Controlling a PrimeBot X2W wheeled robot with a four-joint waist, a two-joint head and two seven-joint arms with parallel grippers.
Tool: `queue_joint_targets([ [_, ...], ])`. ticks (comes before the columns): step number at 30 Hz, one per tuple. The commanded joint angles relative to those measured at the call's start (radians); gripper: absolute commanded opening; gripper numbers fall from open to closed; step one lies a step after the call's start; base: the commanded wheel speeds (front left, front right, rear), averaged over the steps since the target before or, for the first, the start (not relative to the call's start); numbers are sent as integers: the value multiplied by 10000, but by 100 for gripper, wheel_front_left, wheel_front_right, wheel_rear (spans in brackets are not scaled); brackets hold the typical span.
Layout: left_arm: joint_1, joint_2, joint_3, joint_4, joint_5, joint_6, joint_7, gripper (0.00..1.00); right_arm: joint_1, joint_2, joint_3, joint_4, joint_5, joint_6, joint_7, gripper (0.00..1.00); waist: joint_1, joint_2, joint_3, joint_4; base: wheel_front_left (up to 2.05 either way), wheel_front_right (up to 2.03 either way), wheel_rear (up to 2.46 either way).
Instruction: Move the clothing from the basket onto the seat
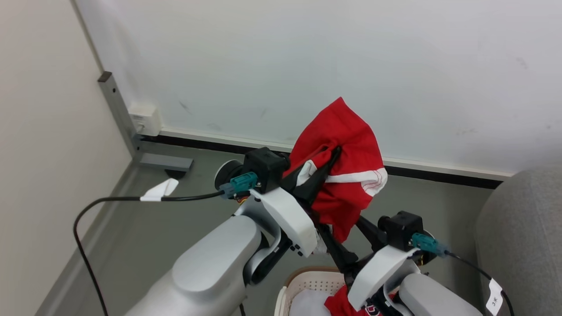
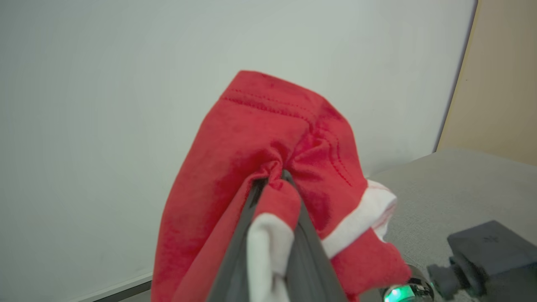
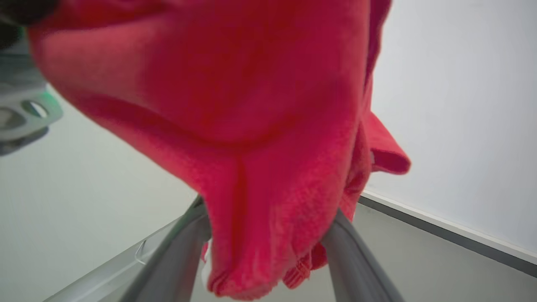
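1. Cloth is the business: a soft red jersey garment with white stripes (image 1: 351, 140) hangs bunched in the air, and my left hand (image 1: 331, 160) is clenched on a gathered fold of it beside a white band. The left wrist view shows red and white fabric squeezed between the fingers (image 2: 308, 235).
2. My right hand (image 1: 340, 228) sits just below the left hand, released, fingers spread wide. The garment's lower tail droops between them in the right wrist view. I cannot tell whether it rests on them.
3. Beneath both hands stands the small rounded cream-white perforated plastic basket (image 1: 314, 281). More red clothing (image 1: 336, 305) and a small white garment (image 1: 307, 303) lie inside.
4. The large grey woven-fabric sofa (image 1: 518, 228) lies off to the right of my right hand, well apart from the held garment.
5. I judge the jersey light, limp and not fragile. It will sag and swing on any quick move. A single pinch should carry it, best on a bunched fold or a stitched hem, since a single flat layer could slide out.
6. The risk I see is the dangling tail catching my right hand's fingers or the basket rim, so I would carry it high towards the sofa.
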Motion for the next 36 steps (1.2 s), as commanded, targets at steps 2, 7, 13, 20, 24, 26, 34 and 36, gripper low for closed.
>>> queue_joint_targets([
  [2, -45, -17, -47, 27, -1, -13, 33, 0, -211, -1, 34, 70, 80, -21, 8, 100, -1, 0, -49, 162, 0, 0, 0],
  [7, 17, -62, -141, 124, -48, -37, 41, 0, -307, 62, 238, 214, 236, -21, 8, 24, -1, 0, -158, 439, 0, 0, 0],
  [13, 104, 1, -180, 148, -113, 11, 50, 0, -149, -17, 643, 178, 631, -21, 8, 0, -1, 0, -244, 527, 0, 0, 0],
  [20, 313, 136, -149, 143, -203, 165, 25, 0, 393, -235, -325, -405, 663, -21, 9, 0, -1, 0, -278, 292, 0, 0, 0],
  [24, 644, 152, -211, 133, -305, 250, 49, 11, 834, -375, -1034, -1041, 788, -21, 9, 0, -1, 0, -225, 7, 0, 0, 0],
  [26, 777, 165, -230, 101, -303, 288, 30, 78, 1039, -503, -1342, -1360, 716, -21, 9, 0, -1, 0, -177, -168, 0, 0, 0],
  [34, 1065, 283, -241, -372, -293, 505, -57, 100, 1553, -1038, -3096, -2248, 23, -21, 7, 0, -1, 0, 94, -1075, 0, 0, 0],
  [36, 1107, 313, -273, -504, -270, 531, -74, 100, 1596, -1207, -3521, -2415, -194, -21, 9, 0, -1, 0, 170, -1360, 0, 0, 0],
])
